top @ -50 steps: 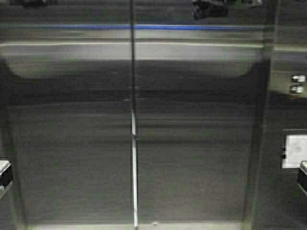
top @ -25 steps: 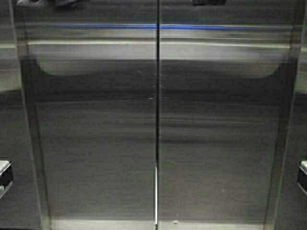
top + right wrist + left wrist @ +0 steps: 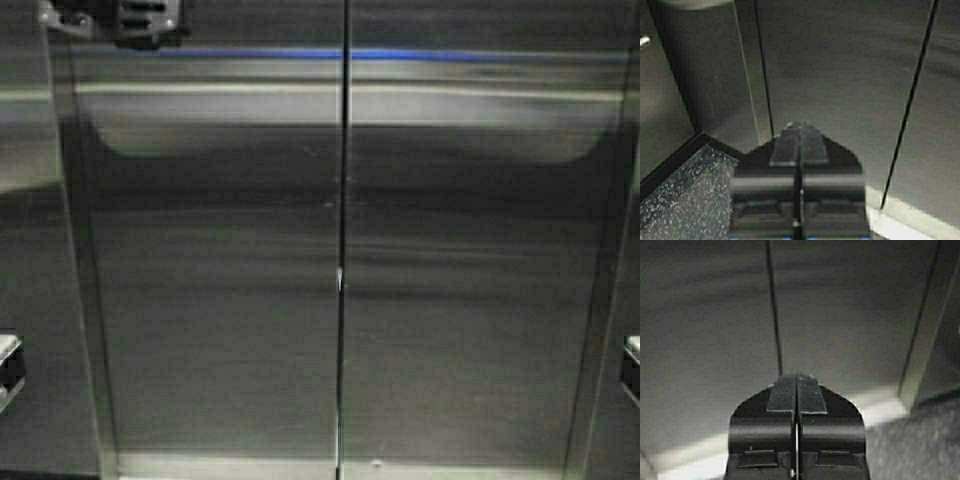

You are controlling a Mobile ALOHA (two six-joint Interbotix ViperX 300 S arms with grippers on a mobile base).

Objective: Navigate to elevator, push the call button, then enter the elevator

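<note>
Brushed steel is filling almost the whole high view: the elevator [image 3: 220, 300] is standing directly ahead with both door leaves closed, and the dark central seam [image 3: 342, 250] is running from top to bottom just right of the middle. A blue line of light [image 3: 300, 54] is reflecting across both leaves near the top, with a pale band under it and a dark, rounded patch of reflection below that. The steel frame [image 3: 75, 300] is showing as an upright strip at the left, and another upright edge is showing at the far right. A pale sill [image 3: 230, 466] is running along the foot of the doors.

At the top edge of the high view, left of the middle, the left gripper is peeking in, and the right gripper is out of view.

The left hand [image 3: 796, 385] is pointing at the doors with its two ribbed pads pressed together, the seam rising straight above its tip. The right hand [image 3: 799, 135] is likewise pressed together, holding nothing, aimed at the door beside the frame, with speckled floor [image 3: 685, 195] below it.
</note>
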